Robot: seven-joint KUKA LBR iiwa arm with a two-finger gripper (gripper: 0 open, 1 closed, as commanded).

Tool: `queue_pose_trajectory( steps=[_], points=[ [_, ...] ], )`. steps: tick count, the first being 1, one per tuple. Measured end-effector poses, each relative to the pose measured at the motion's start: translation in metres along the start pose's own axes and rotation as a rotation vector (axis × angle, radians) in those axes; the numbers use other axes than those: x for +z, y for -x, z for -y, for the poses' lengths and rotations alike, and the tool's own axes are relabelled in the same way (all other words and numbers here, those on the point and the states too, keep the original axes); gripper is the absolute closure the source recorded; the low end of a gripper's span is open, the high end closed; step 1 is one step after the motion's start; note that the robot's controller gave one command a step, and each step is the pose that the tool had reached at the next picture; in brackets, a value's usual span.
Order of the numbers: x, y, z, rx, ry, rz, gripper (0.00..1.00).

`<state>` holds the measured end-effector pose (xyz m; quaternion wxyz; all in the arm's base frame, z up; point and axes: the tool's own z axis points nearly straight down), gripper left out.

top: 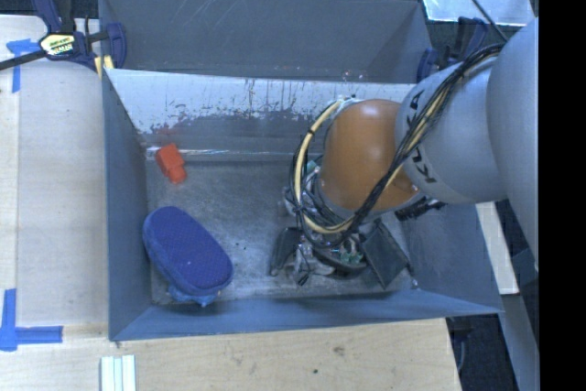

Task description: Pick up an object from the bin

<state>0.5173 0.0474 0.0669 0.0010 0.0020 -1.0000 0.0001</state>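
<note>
A blue oval thing (188, 254), rounded and cushion-like, lies in the lower left of the bin floor, close to the left wall and the near wall. A small orange block (170, 161) lies above it in the frame, in the upper left of the floor, near the back wall and well apart from the blue thing. The end effector (307, 261) is low over the floor in the lower middle of the grey bin (275, 32), to the right of the blue oval thing and apart from it. Whether it is open or closed cannot be told. Above it sit the orange cover (362, 156) and looping cables (307, 151). The grey arm (476, 133) enters from the right.
</note>
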Motion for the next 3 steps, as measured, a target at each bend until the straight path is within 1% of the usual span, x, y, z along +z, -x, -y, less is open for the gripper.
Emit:
queue_pose_trajectory(
  steps=[1, 2, 3],
  points=[
    [-0.003, 0.001, -0.001, 0.002, 0.001, 0.003, 1.0],
    [-0.051, 0.023, -0.024, -0.243, 0.001, 0.005, 1.0],
    [-0.142, 0.02, -0.025, -0.248, 0.0, 0.009, 1.0]
  ],
)
